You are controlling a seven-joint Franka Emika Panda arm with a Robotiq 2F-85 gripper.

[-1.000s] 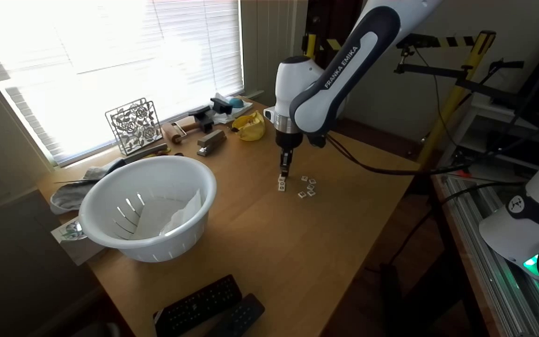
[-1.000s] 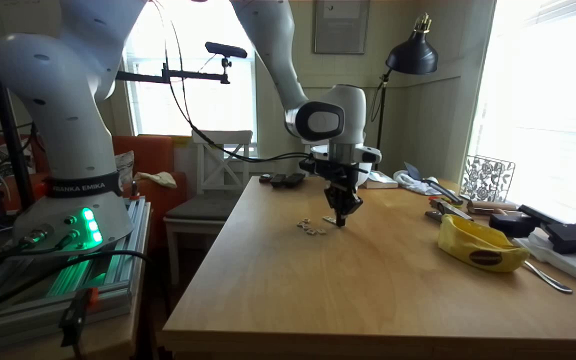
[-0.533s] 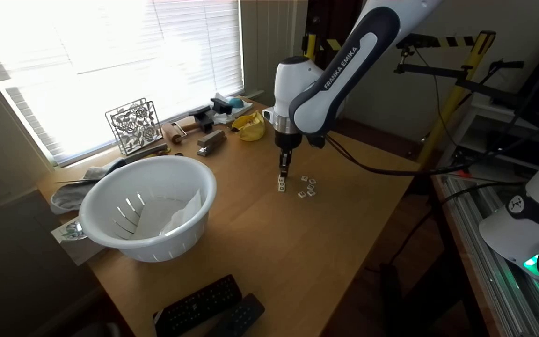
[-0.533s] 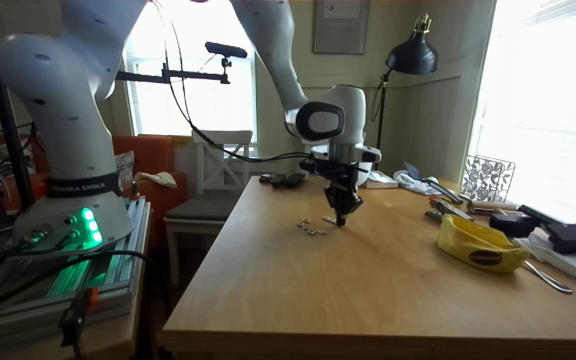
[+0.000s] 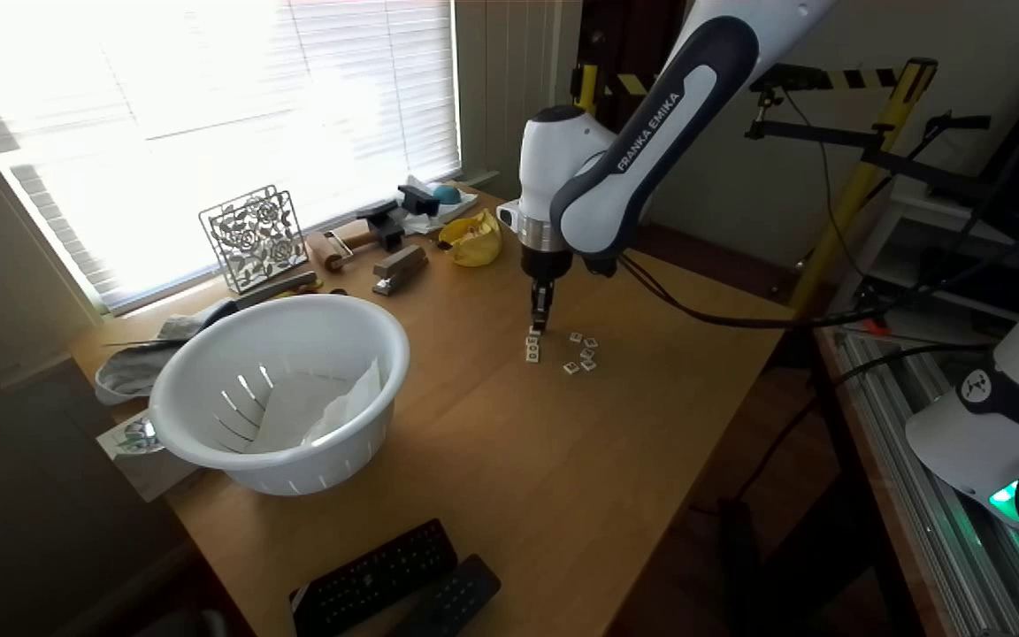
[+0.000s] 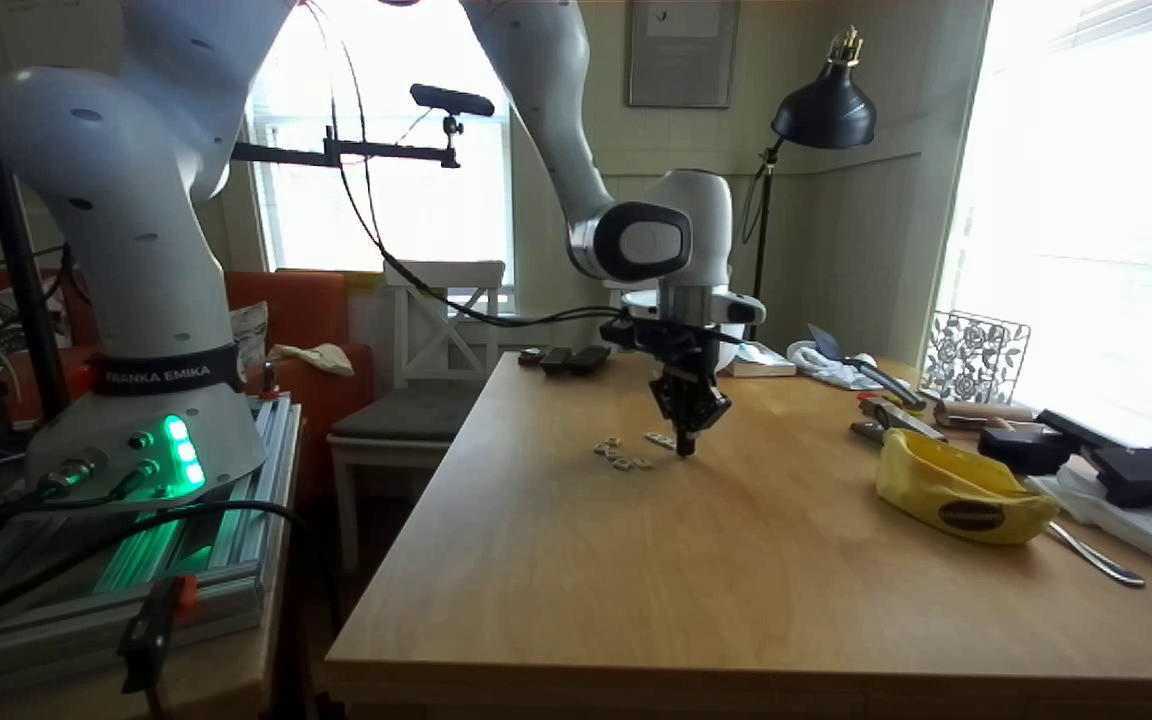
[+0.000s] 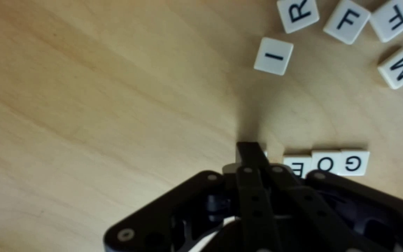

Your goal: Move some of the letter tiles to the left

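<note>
Small, square, cream-white letter tiles (image 7: 354,162) with black capitals, flat on a light-brown wooden worktop (image 6: 736,560). In the wrist view, E, O and G edge to edge in a short row; well apart from that row, five loose tiles (image 7: 274,56), among them I, R and M. Just beside the E but not touching, one more pale tile (image 7: 266,153), almost wholly hidden under the tip of the black, two-fingered, mechanical tool (image 7: 253,148). Fingers (image 7: 247,152) together, with nothing visible between; contact with the tile below likely, but impossible to confirm.

Probably light, stiff, hard to break, and plastic by the smooth look of the faces. Likely to slide easily, and to spin under an off-centre push. For nudging, best pressed low at the middle of one side. For lifting, best pinched by two opposite free sides, close to the worktop; for the O, only by the sides facing out of the row.
</note>
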